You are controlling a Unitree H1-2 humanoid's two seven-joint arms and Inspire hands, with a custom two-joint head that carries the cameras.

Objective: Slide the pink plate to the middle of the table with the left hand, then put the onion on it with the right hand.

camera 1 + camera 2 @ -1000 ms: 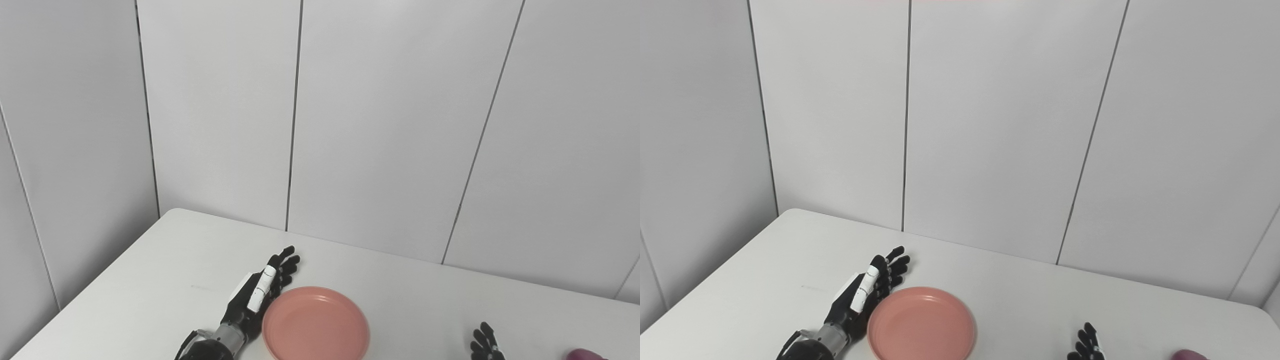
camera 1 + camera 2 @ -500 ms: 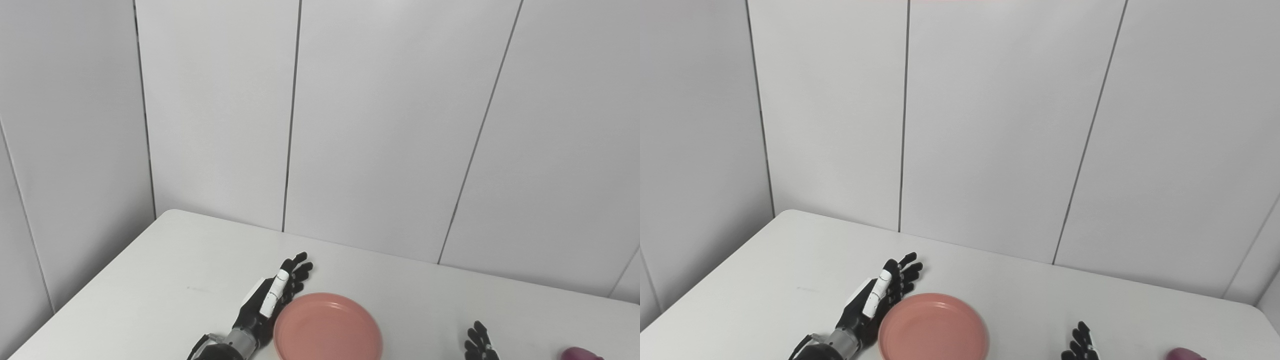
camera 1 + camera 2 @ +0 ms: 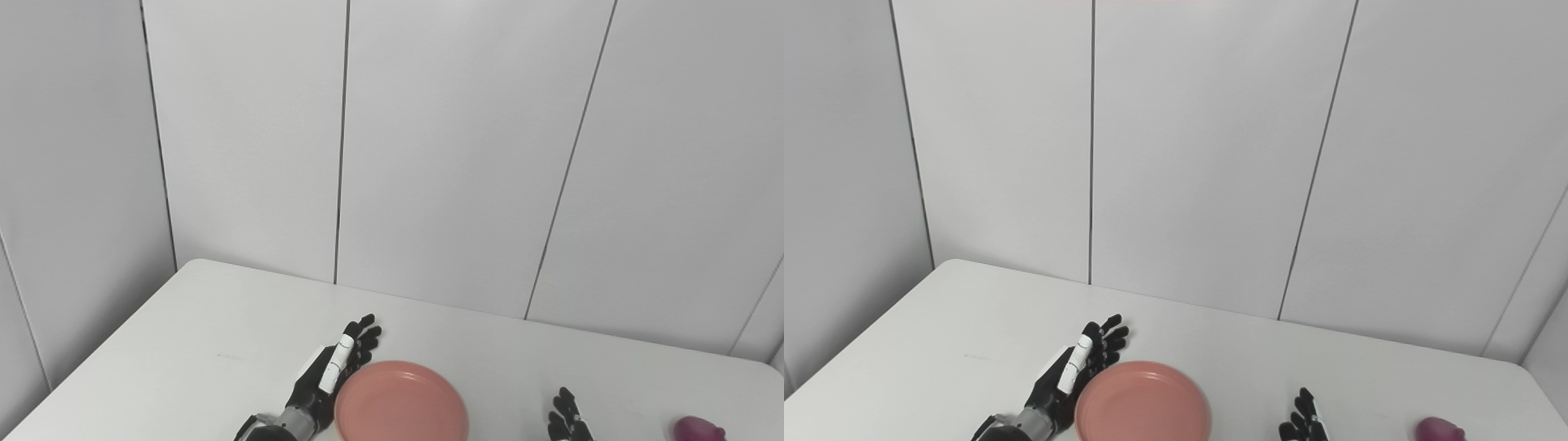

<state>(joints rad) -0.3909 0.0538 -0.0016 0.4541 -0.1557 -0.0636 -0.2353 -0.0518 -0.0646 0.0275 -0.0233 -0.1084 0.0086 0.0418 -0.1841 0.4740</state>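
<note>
A pink plate [image 3: 401, 404] lies on the white table [image 3: 214, 349], cut off by the bottom edge of the view. My left hand [image 3: 334, 367] is open, fingers stretched out flat, its edge against the plate's left rim. A purple onion [image 3: 698, 427] sits at the far right near the bottom edge. My right hand [image 3: 566, 416] shows only its spread fingertips at the bottom edge, between the plate and the onion, holding nothing. The hands also show in the right eye view, left [image 3: 1078, 364] and right [image 3: 1304, 419].
White wall panels stand behind the table's far edge. The table's left edge [image 3: 98, 361] runs diagonally. Bare tabletop lies between the plate and the onion.
The camera has turned to the right, so the whole scene shifted left and more of the onion shows. My left hand and the plate have slid a little to the right on the table.
</note>
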